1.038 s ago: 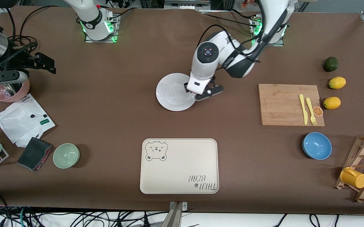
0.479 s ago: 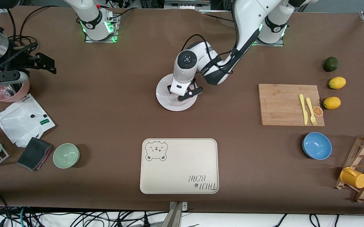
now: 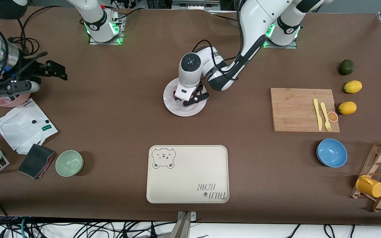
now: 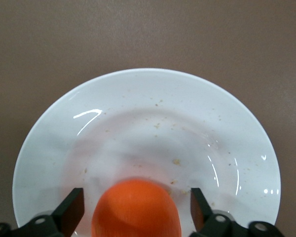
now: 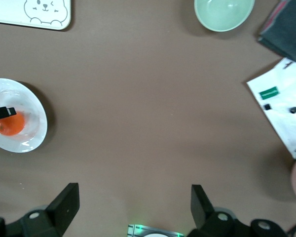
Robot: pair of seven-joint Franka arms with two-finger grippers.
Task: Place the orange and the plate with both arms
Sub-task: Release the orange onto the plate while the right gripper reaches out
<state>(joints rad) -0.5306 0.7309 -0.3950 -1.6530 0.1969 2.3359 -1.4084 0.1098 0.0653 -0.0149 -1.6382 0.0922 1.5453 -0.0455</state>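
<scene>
The left gripper [image 4: 137, 210] has moved over the glossy white round plate [image 3: 180, 111], fingers now spread around the small smooth orange [image 4: 136, 207]; the right gripper [image 5: 133, 210] waits open.

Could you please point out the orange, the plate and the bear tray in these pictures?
orange [image 4: 136, 207]: left wrist view, middle of its skin.
plate [image 4: 153, 94]: left wrist view, bare rim.
bear tray [image 3: 187, 175]: front view, bare flat middle.

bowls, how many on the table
3: green bowl and pink bowl toward the right arm's end, the pink partly hidden under the right gripper; blue bowl toward the left arm's end.
</scene>
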